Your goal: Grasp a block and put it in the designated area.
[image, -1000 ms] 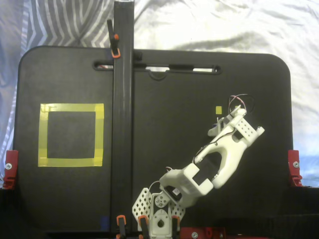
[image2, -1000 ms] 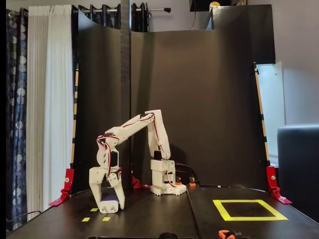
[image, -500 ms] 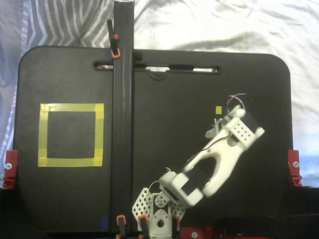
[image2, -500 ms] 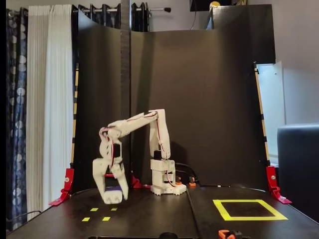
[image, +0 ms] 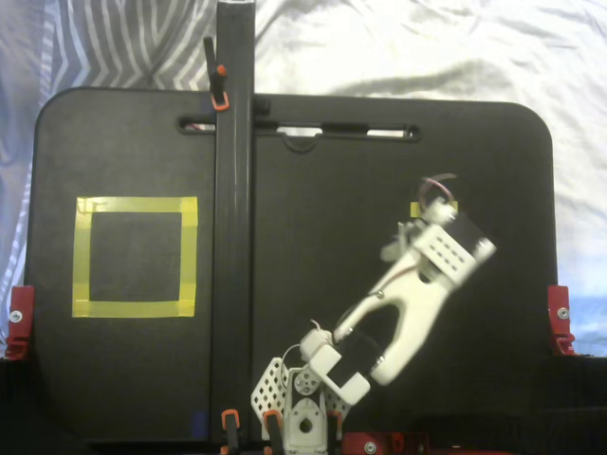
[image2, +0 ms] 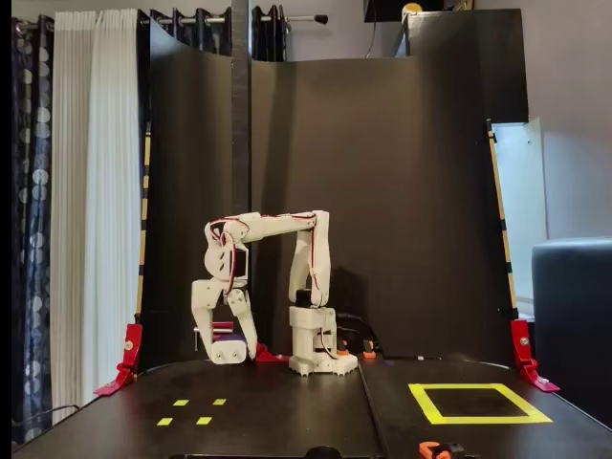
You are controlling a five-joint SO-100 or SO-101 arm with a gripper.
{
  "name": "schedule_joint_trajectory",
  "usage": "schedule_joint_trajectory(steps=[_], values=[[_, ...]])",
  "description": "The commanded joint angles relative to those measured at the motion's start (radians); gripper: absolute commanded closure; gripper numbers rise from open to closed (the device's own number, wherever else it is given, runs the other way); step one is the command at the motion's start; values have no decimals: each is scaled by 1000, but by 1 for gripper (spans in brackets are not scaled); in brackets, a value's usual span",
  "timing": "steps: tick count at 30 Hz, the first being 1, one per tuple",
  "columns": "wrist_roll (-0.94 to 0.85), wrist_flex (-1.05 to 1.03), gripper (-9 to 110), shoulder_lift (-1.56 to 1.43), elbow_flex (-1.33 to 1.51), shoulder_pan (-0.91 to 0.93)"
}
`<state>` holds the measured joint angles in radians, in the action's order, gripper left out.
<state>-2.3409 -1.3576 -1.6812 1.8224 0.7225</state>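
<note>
My gripper hangs pointing down at the end of the white arm, left of the arm's base in a fixed view. A small purple block sits between the fingers, so the gripper appears shut on it and raised off the board. From above, the gripper is over the right half of the board and hides the block. A yellow tape square marks an area on the left side of the board. It lies at the right front in a fixed view. The gripper is far from it.
Small yellow tape marks lie on the board in front of the gripper, with nothing on them. A black vertical post crosses the board between gripper and square. Red clamps hold the board edges. The arm base stands midway along the board's edge.
</note>
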Motion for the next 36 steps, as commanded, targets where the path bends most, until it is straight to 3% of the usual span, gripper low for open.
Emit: schedule_joint_trajectory(steps=[1, 36], values=[[69, 12, 83, -44, -3, -51], [1101, 100, 83, -20, 17, -1023]])
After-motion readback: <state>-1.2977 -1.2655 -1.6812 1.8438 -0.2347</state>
